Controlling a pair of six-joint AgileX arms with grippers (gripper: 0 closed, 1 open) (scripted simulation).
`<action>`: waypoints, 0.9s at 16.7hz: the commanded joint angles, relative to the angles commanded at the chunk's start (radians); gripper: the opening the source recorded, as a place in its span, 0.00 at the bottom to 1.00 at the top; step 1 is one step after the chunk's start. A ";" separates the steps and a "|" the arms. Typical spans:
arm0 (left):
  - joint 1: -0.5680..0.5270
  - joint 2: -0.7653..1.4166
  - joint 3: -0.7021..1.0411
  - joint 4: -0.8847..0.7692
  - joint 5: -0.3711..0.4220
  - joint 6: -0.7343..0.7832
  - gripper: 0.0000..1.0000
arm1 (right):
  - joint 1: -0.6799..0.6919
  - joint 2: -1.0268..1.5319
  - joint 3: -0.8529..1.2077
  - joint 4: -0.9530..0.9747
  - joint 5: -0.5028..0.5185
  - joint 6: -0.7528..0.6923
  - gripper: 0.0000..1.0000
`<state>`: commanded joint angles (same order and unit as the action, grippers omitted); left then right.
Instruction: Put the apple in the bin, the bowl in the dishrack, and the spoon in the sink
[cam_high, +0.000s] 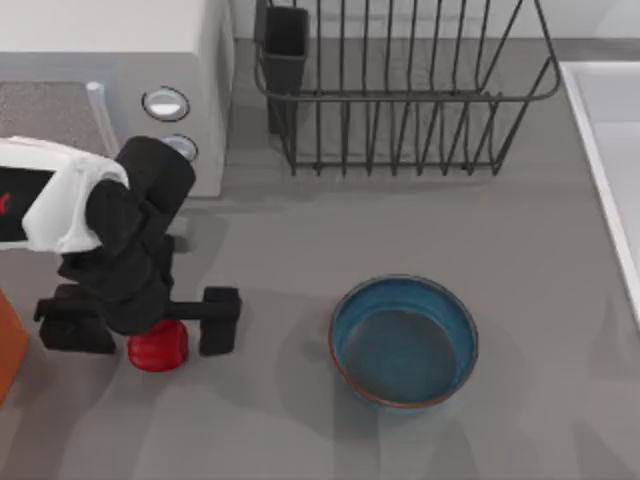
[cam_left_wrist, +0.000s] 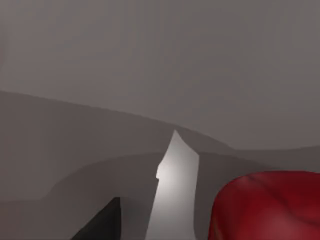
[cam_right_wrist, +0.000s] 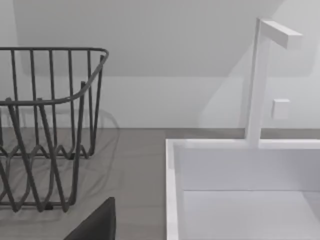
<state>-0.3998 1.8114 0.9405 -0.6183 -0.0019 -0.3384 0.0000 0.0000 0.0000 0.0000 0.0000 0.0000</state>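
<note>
- While my left tool (cam_high: 140, 322) sits low at the counter's (cam_high: 300, 250) left side, its two black fingers stand apart, one on each side of the small glossy red ribbed apple (cam_high: 158, 346), which rests on the counter between them; I judge nothing is clamped yet.
- Apple-to-bin looks to be the step in hand, at the grasp stage. Next I would close the fingers on the fruit, lift, and carry it left to the plain bright orange bin (cam_high: 8, 345), whose edge shows just beside the tool at the counter's left border.
- Further right, the round deep blue glazed bowl (cam_high: 404, 341) with its reddish-brown rim sits upright and empty, well apart from the apple, not yet racked.
- Beyond it at the back stands the large dark grey wire dishrack (cam_high: 400, 90), with the white two-knob microwave (cam_high: 130, 60) to its left and the pale white sink (cam_high: 600, 150) at the right edge.
- From the left wrist I get what the top view lacks: the apple (cam_left_wrist: 265, 207) close up and a bright metal piece (cam_left_wrist: 172, 195) beside it, possibly the spoon; I cannot confirm that.
- From the right wrist I see the dishrack (cam_right_wrist: 45, 130), the sink (cam_right_wrist: 240, 170) and a white faucet (cam_right_wrist: 260, 80); that arm's tool I cannot tell open or closed.
</note>
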 joint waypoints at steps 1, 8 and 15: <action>0.000 0.000 0.000 0.000 0.000 0.000 0.85 | 0.000 0.000 0.000 0.000 0.000 0.000 1.00; 0.000 0.000 0.000 0.000 0.000 0.000 0.32 | 0.000 0.000 0.000 0.000 0.000 0.000 1.00; 0.000 0.000 0.000 0.000 0.000 0.000 0.00 | 0.000 0.000 0.000 0.000 0.000 0.000 1.00</action>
<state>-0.3998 1.8114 0.9405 -0.6183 -0.0019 -0.3384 0.0000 0.0000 0.0000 0.0000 0.0000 0.0000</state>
